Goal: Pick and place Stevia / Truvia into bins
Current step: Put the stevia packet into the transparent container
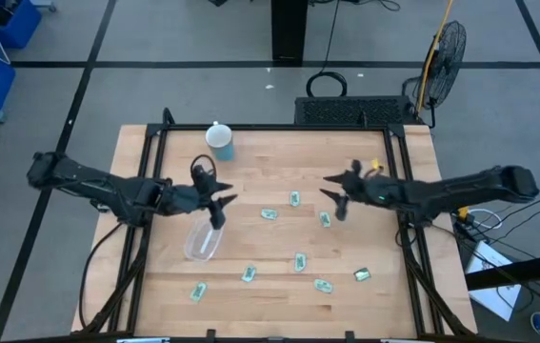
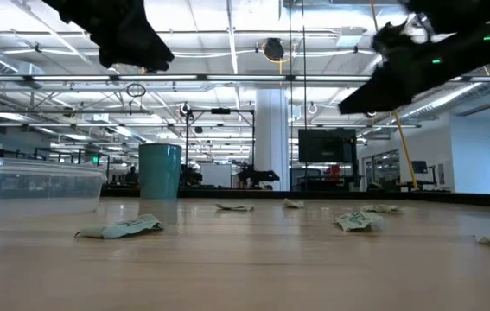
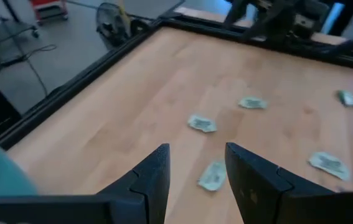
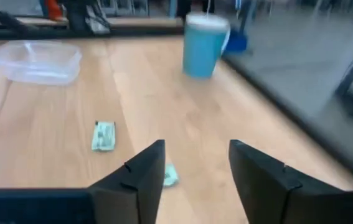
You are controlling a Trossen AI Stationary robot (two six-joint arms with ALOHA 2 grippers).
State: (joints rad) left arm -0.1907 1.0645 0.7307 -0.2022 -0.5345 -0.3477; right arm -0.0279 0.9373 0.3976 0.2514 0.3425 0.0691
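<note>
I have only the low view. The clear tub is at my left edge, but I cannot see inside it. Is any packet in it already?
Observer: No. From above, no packet shows inside the clear tub.
Operator: How many packets lie on the table?
Observer: I count eight packets in the high view, all outside the tub.
Operator: Are the grippers holding something?
Observer: No. The wrist views show the left gripper and the right gripper both open and empty.
</note>
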